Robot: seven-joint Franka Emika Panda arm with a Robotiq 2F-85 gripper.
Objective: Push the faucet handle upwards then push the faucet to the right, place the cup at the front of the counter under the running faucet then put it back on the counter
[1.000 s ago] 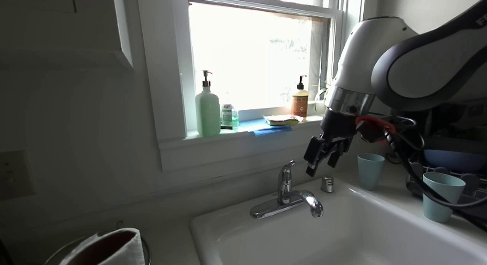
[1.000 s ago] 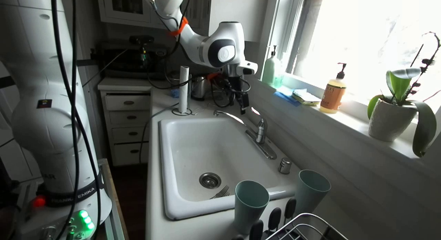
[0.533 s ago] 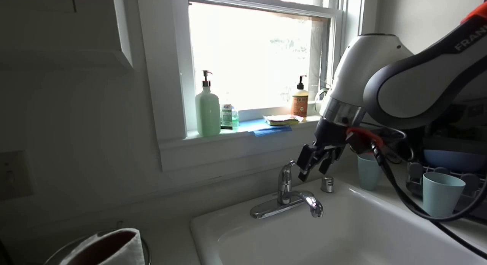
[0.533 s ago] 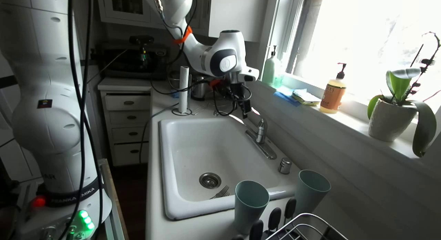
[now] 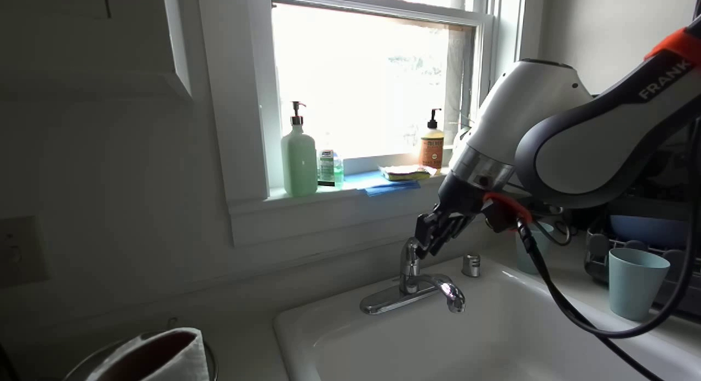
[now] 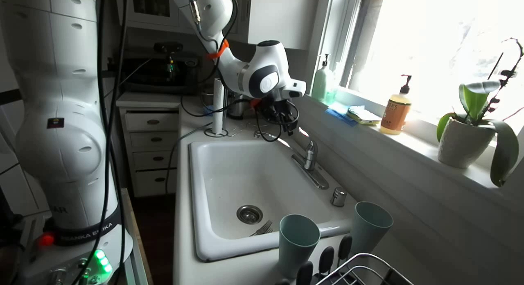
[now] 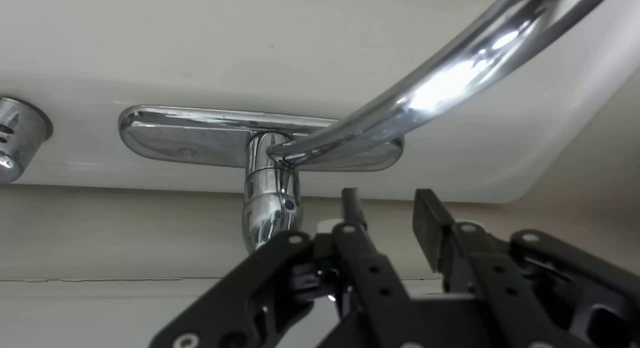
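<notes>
My gripper (image 5: 427, 252) overlaps the tip of the chrome faucet handle (image 5: 408, 256) in an exterior view; contact cannot be told. In another view from outside, the gripper (image 6: 290, 132) hangs just left of the handle (image 6: 311, 150). The wrist view has the gripper (image 7: 388, 198) partly open, nothing between its fingers, to the right of the handle's body (image 7: 271, 210), whose lower end is hidden. The faucet (image 7: 425, 95) has its spout slanting over the basin. The pale blue cup (image 5: 635, 285) stands upright on the counter (image 6: 233, 270) beside the sink.
A second blue cup (image 6: 370, 225) stands nearer the wall, partly behind a cable in an exterior view. By the cups is a dish rack (image 6: 368, 260). Soap bottles (image 5: 299, 159), a sponge (image 5: 405, 173) and a potted orchid (image 6: 466, 141) line the sill. A fork (image 6: 263, 228) lies in the sink (image 6: 200, 195).
The arm has come down and tilted, bringing my gripper closer to the faucet handle. Its jaws have narrowed from wide open. Cups and faucet have not moved.
</notes>
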